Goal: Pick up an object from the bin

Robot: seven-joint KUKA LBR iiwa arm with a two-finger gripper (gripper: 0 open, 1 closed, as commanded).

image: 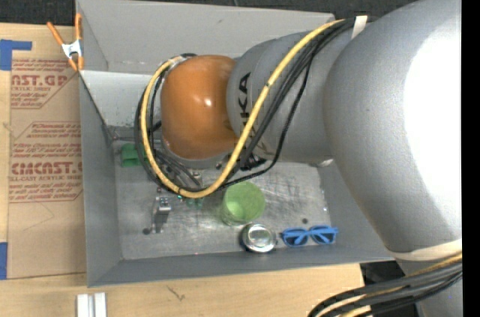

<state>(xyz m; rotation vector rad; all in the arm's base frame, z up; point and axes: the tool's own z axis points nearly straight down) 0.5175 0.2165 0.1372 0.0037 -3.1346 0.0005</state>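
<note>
Grey bin (101, 180), one green cup (242, 201), one silver tin (259, 237), one pair blue sunglasses (308, 236), gripper (174, 180) state indiscernible

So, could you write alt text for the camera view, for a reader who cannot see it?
A grey robot arm with an orange wrist cover reaches into a grey metal bin. On its floor lie a pale green round object, a silver tin, blue sunglasses and a small green piece.

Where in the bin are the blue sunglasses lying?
The blue sunglasses lie along the bin's near wall, lower right in the camera view, beside the silver can.
</note>
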